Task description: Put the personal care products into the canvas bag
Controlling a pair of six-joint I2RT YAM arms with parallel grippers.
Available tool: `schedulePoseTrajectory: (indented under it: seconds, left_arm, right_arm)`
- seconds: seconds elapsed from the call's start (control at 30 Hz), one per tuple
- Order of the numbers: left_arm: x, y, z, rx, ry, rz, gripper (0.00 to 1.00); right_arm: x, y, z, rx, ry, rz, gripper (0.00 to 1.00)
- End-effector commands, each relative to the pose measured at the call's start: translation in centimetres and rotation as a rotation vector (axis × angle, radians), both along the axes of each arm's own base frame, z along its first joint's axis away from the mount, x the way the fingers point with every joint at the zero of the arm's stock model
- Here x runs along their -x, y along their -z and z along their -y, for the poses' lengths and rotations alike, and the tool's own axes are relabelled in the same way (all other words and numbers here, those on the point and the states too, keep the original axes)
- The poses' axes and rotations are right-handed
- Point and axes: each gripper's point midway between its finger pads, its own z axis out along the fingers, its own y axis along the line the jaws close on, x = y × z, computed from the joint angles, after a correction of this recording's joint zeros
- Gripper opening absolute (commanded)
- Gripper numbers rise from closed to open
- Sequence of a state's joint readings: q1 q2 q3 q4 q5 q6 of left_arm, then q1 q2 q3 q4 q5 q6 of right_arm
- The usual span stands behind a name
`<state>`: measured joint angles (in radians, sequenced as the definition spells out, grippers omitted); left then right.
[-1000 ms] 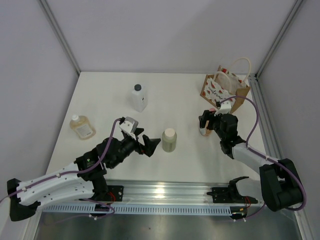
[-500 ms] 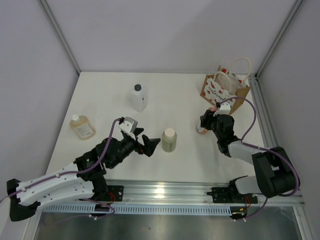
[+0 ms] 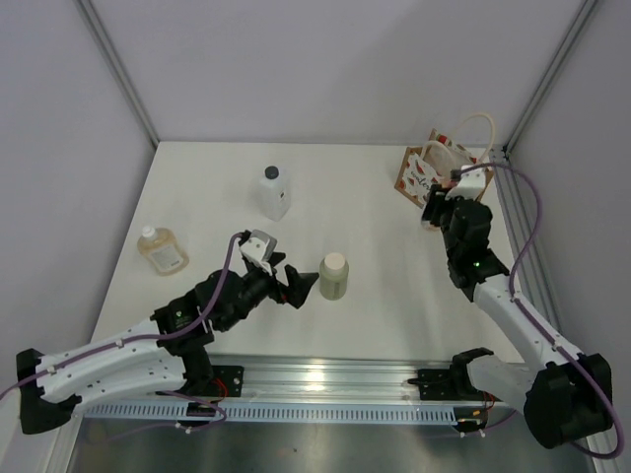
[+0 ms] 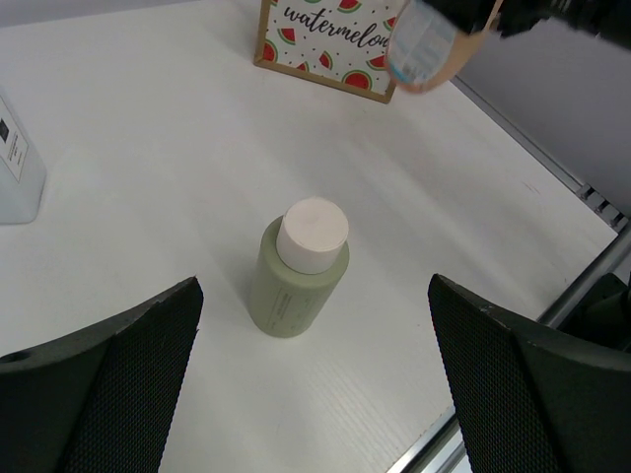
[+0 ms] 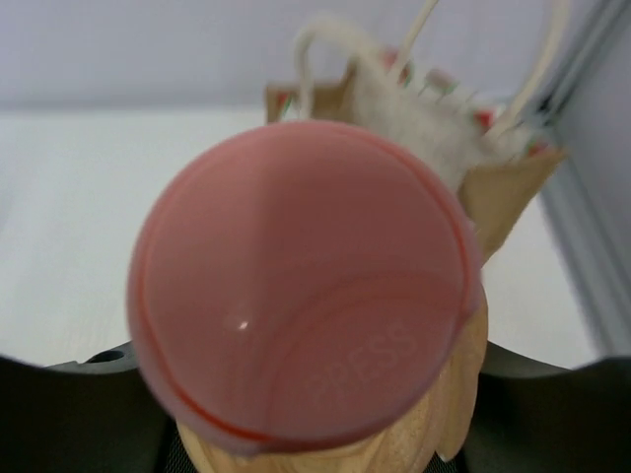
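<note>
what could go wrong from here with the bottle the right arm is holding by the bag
1. The right tool holds the orange bottle close to the canvas bag. The rope handles arch over the opening, so the bottle might snag them, or hit the rim and tip the bag.
2. The left tool is open, facing the upright pale green bottle. A misaligned close could knock it over.

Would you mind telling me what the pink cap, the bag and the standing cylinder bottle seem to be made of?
Pink cap on the orange bottle: likely moulded plastic, satin-smooth, with a soft highlight and embossed PRESS. Canvas bag: seemingly stiff matte fabric with rope handles; paperboard cannot be ruled out. Cylinder bottle: probably matte plastic, no glare, cream cap likewise.
</note>
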<state>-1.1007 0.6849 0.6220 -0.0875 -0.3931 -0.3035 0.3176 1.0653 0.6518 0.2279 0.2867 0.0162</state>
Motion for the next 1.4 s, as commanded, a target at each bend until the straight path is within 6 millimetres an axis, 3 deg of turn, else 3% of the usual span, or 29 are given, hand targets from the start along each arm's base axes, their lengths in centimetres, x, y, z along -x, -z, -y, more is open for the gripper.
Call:
schedulePoseTrajectory:
  seconds: [0.0,0.07,0.1,0.17,0.23,0.27,0.33,0.37,0.53,0.77,1.03,1.37]
  left_arm:
    - [-0.8,-1.4,0.1,0.037,-0.03,0.043,0.99]
    - [-0.9,-1.2,0.2,0.03,-0.029,0.041,0.99]
    - [-0.9,-1.2,0.3,0.025,-0.029,0.045,0.99]
    - [-1.4,-0.7,0.1,0.005,-0.054,0.043,0.99]
    - [-1.5,-0.7,0.2,-0.009,-0.059,0.039,0.99]
    - [-1.4,-0.6,0.3,-0.012,-0.054,0.035,0.99]
    - [-1.2,-0.8,0.6,-0.003,-0.034,0.029,0.99]
    - [-0.9,-0.9,0.9,0.004,-0.01,0.025,0.99]
    - [-0.3,-1.3,1.4,0.022,0.03,0.017,0.99]
    - [-0.4,-0.9,1.8,0.0,0.036,0.003,0.99]
    - [-0.5,-1.0,1.5,-0.002,0.024,0.005,0.99]
    - [-0.3,-1.6,0.9,0.017,0.015,0.022,0.99]
  right_arm:
    - [-0.9,-13.6,5.0,-0.062,0.178,0.33,0.0]
    - [-1.2,-16.1,6.7,-0.1,0.237,0.388,0.0]
    - [-1.9,-16.0,7.5,-0.099,0.273,0.383,0.0]
    - [-2.6,-18.4,9.3,-0.09,0.331,0.426,0.0]
    - [-4.4,-18.4,10.0,-0.025,0.337,0.404,0.0]
    - [-4.8,-20.2,10.3,-0.019,0.339,0.43,0.0]
    - [-6.1,-20.4,11.0,0.007,0.359,0.415,0.0]
    - [-6.3,-21.9,11.2,0.017,0.364,0.444,0.0]
    - [-8.0,-23.8,10.9,0.095,0.327,0.489,0.0]
    - [-10.8,-23.0,11.8,0.064,0.301,0.515,0.0]
    - [-15.0,-19.7,10.5,0.054,0.229,0.475,0.0]
    - [-17.8,-15.5,9.9,0.005,0.205,0.457,0.0]
